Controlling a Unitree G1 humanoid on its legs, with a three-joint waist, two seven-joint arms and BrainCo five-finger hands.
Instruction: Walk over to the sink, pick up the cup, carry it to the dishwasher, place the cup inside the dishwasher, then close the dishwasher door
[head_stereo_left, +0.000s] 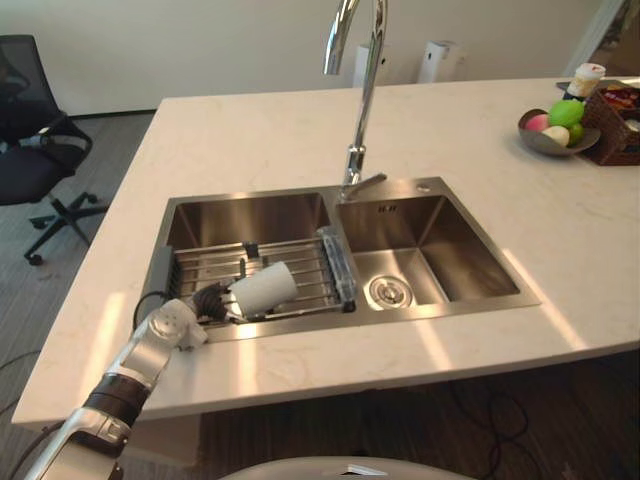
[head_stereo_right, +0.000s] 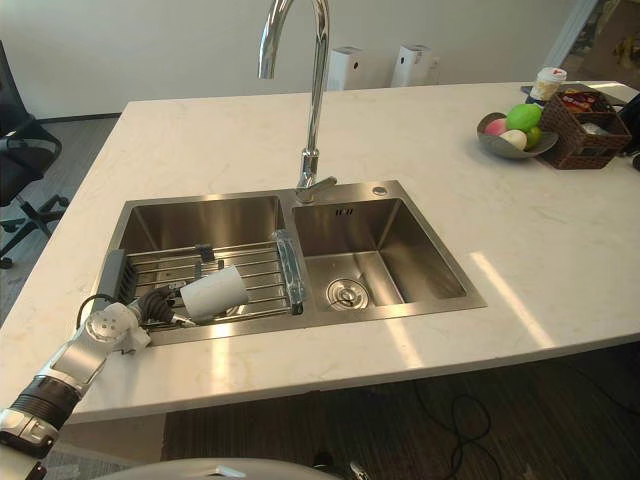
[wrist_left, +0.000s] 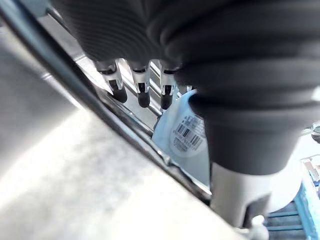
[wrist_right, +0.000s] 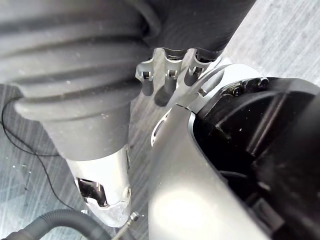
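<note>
Left hand is down in the sink's left basin, fingers straight and loose, thumb apart. The white cup lies on its side between them, not yet clasped. It rests on the wire rack across that basin, open mouth toward the sink's middle divider. The faucet rises behind the sink. A fruit bowl sits well off on the counter. Right hand hangs relaxed above the floor, holding nothing.
</note>
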